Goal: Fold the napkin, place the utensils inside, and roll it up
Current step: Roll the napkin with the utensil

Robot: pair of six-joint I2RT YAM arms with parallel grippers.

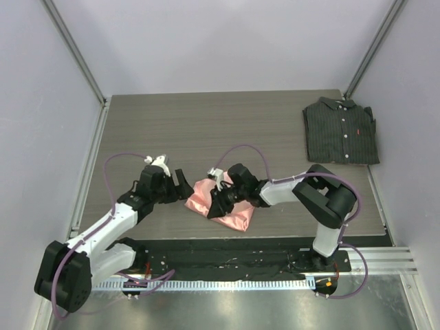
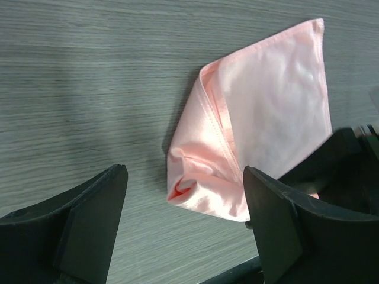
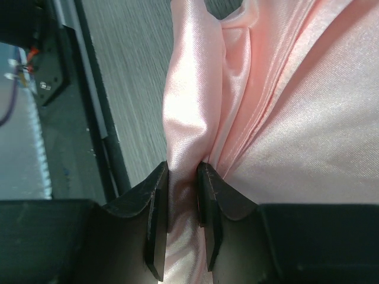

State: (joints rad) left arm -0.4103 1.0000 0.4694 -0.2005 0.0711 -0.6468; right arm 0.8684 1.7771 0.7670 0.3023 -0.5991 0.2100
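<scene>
Right gripper (image 3: 182,173) pinched on a fold of the shiny salmon-pink satin napkin (image 3: 284,118).
Left gripper (image 2: 185,177) spread wide, just beside the bunched cloth on the grey wood-grain table (image 1: 227,130), near its front edge.

Glossy satin napkin (image 3: 296,118), matt wood-grain table (image 2: 89,77), matt black plastic right claw (image 3: 182,195)

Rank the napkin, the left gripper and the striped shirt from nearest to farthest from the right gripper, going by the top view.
1. napkin: pinched in the right gripper, at centre front.
2. left gripper: open, just off the napkin's left edge.
3. striped shirt: folded, far back on the right.
</scene>
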